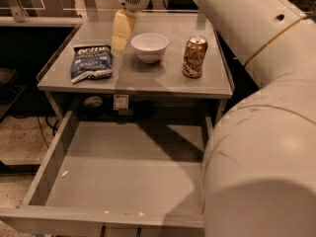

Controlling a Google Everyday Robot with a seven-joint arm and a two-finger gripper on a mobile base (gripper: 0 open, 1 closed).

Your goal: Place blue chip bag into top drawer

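I see the cream gripper hanging just camera-right of the crinkled dark-blue foil chip bag; can't tell its opening; grey metal top drawer open.

Table: blue chip bag at left, bowl centre, soda can right. Gripper between bag and bowl, seemingly well above the tabletop. Top drawer open below, in front.

The white arm stretches from lower right to upper left, its claw hanging downward there.
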